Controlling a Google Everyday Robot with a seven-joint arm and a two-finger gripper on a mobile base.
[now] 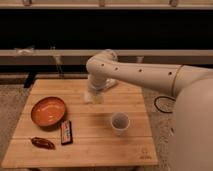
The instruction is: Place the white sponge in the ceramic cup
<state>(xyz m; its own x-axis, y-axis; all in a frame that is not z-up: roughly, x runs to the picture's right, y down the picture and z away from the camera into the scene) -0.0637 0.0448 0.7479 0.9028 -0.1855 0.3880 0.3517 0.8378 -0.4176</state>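
Observation:
The ceramic cup point(120, 122) is small, white and round, and stands upright on the wooden table point(100, 145), right of centre. My gripper point(93, 94) hangs at the end of the white arm, well above the back middle of the table, up and to the left of the cup. A pale off-white patch at its tip looks like the white sponge point(90, 98). I cannot tell whether it is held or lies on the table.
An orange bowl point(48, 111) sits at the left. A dark flat bar point(66, 132) and a red-brown item point(42, 143) lie near the front left. The big white arm point(150, 75) spans the right side. A dark shelf wall runs behind the table.

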